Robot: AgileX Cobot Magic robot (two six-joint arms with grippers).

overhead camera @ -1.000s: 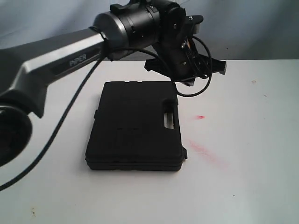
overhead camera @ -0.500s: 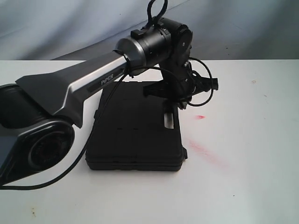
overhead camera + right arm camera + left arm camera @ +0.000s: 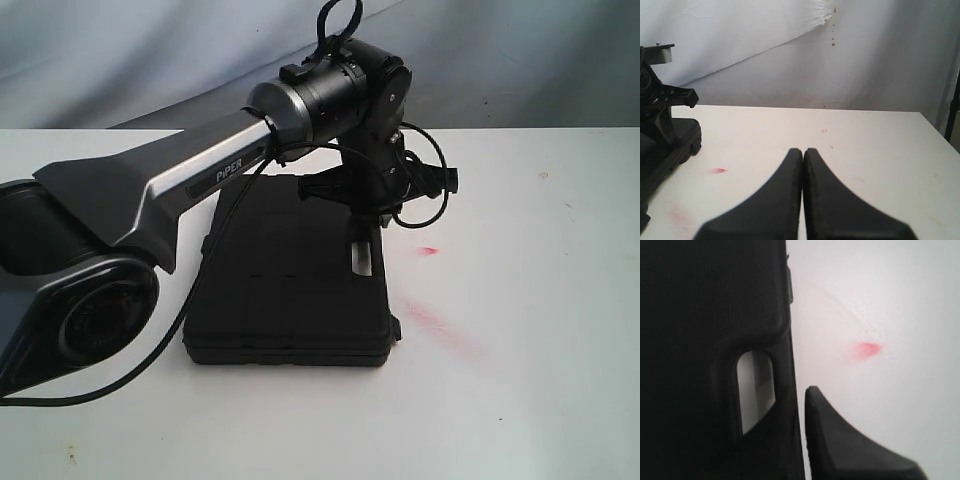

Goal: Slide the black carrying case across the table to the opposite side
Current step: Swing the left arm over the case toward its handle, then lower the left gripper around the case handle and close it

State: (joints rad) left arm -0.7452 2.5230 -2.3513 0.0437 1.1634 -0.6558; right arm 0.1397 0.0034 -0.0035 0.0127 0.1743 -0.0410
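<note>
The left hand (image 3: 378, 215) is lowered at the handle edge of the case (image 3: 290, 270), its opening unclear. The right hand (image 3: 803, 152) is pressed shut above the table (image 3: 865, 145).

Case (image 3: 285, 275): matt black moulded plastic, finely pebbled grain over the lid in my left wrist view, smoother around the handle slot. Desk (image 3: 520, 300): smooth white, low sheen, red smear (image 3: 864, 349) powdery-looking. My left arm (image 3: 180, 185): satin grey shell, glossy black joint housing. My right jaws: matt black, smooth.
</note>
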